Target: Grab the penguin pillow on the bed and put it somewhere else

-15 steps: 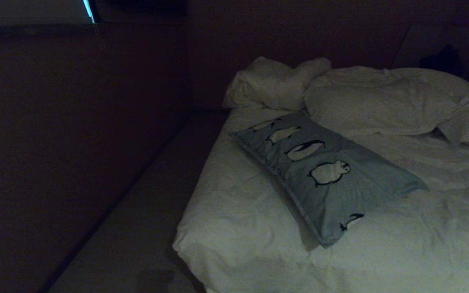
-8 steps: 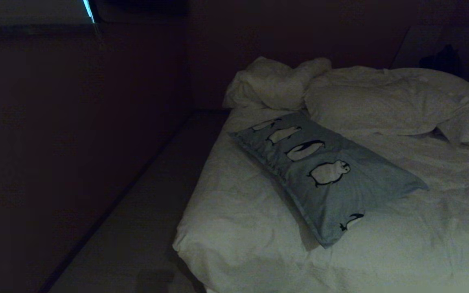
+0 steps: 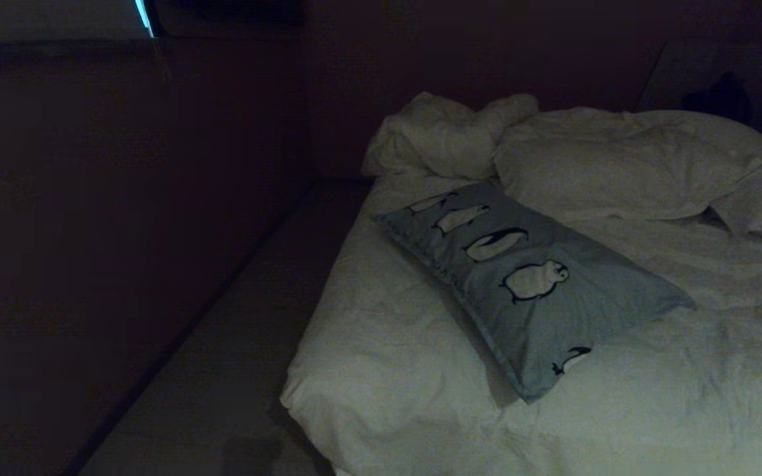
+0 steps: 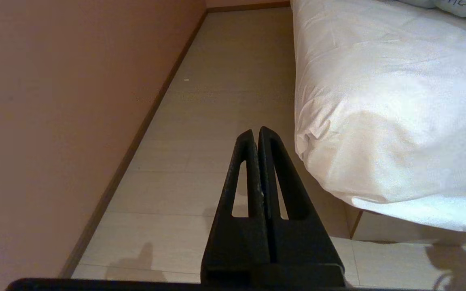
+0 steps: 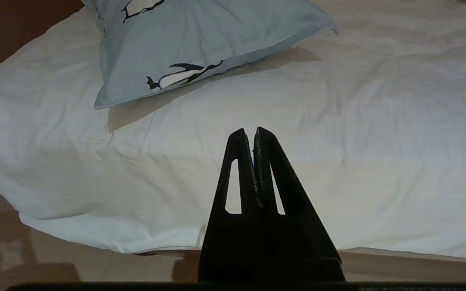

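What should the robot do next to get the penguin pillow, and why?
Probably reach the right gripper toward the penguin pillow and open it. It is shut and short of the pillow, which lies untouched on the bed. The left gripper points at floor.

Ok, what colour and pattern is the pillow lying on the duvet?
Light blue-grey with black-and-white penguins: the penguin pillow. The head view shows the print best.

Bed [image 3: 407,370] covered by a rumpled white duvet [image 3: 685,396], corner overhanging the pale tiled floor [image 4: 217,101]; penguin pillow [image 3: 526,291] lies flat and diagonal on the duvet near the bed's left edge; crumpled white pillows [image 3: 592,165] rest against the head end, just beyond it.
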Available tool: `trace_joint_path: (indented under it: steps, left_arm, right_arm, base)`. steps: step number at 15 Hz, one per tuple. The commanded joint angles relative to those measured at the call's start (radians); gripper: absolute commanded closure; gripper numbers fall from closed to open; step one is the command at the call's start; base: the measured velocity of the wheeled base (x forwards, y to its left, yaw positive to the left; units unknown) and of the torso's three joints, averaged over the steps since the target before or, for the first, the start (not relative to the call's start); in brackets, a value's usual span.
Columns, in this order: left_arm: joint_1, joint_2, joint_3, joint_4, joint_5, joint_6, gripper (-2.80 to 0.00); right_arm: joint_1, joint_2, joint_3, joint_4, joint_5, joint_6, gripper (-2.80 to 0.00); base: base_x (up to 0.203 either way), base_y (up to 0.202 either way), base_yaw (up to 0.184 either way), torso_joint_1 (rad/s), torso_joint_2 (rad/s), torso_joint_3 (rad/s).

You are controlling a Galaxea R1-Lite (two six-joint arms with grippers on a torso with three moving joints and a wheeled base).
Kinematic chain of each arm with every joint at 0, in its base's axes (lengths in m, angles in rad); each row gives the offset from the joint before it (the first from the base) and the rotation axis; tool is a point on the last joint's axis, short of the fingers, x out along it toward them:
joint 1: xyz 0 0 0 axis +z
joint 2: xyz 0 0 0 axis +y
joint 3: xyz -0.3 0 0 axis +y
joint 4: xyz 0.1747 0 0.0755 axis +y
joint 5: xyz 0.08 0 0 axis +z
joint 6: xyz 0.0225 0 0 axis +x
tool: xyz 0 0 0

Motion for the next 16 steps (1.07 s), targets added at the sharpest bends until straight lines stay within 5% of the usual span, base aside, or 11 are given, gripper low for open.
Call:
trace_joint_path:
  steps: [1, 16]
  left_arm:
    - [-0.001, -0.002, 0.002, 0.001, 0.000, 0.000, 0.00]
    - [0.001, -0.002, 0.002, 0.000, 0.000, 0.000, 0.00]
  right_arm:
    - [-0.001, -0.002, 0.000, 0.000, 0.000, 0.000, 0.00]
    - [0.000, 0.000, 0.000, -0.001, 0.000, 0.000, 0.00]
  base:
    - [0.000, 0.000, 0.000, 0.000, 0.00, 0.000]
    - [0.000, 0.000, 0.000, 0.000, 0.00, 0.000]
